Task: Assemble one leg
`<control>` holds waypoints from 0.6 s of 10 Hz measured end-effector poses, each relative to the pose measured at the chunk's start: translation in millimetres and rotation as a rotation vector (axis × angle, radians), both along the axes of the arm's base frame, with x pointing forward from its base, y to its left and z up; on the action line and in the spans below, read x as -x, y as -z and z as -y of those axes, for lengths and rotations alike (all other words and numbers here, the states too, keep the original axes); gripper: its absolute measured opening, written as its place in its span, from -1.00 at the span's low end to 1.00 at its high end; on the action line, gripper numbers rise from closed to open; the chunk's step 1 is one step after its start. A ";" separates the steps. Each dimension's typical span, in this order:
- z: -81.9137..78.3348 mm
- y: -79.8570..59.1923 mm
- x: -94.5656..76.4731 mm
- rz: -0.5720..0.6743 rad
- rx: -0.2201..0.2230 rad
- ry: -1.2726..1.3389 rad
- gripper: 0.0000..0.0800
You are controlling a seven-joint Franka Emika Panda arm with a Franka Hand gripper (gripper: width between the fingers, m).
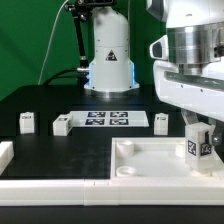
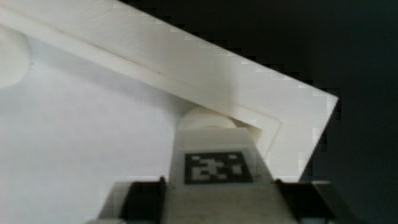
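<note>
My gripper (image 1: 198, 140) is shut on a leg (image 1: 196, 146), a small white post with a black-and-white tag. It holds the leg upright over the near corner of the white tabletop (image 1: 150, 165) on the exterior view's right. In the wrist view the leg (image 2: 217, 165) sits between my dark fingers (image 2: 139, 200), its lower end at the tabletop's corner (image 2: 267, 105) where a round socket shows. I cannot tell whether the leg touches the socket. Three more legs stand on the black table: one at the exterior view's left (image 1: 27, 122), one (image 1: 62, 125), one (image 1: 161, 122).
The marker board (image 1: 105, 120) lies flat behind the tabletop. The arm's base (image 1: 108, 60) stands at the back. White border rails run along the front (image 1: 50, 185), with a short piece at the exterior view's left (image 1: 5, 152).
</note>
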State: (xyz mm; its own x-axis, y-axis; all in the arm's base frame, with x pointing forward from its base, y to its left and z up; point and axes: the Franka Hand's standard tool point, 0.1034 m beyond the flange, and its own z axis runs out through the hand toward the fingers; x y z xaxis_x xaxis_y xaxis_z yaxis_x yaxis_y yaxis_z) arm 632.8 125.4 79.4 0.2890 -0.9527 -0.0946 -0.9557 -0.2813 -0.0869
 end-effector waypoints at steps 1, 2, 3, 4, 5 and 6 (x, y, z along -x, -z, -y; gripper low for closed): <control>0.1 0.1 0.0 0.005 0.002 -0.040 -0.27; -0.3 0.1 0.1 0.009 0.004 -0.079 -0.04; -1.1 0.1 0.3 0.009 0.003 -0.079 0.35; 0.2 0.3 1.5 0.013 0.012 -0.205 0.35; 3.2 1.1 2.6 0.025 0.022 -0.381 0.58; 4.4 1.5 3.4 0.033 0.029 -0.513 0.58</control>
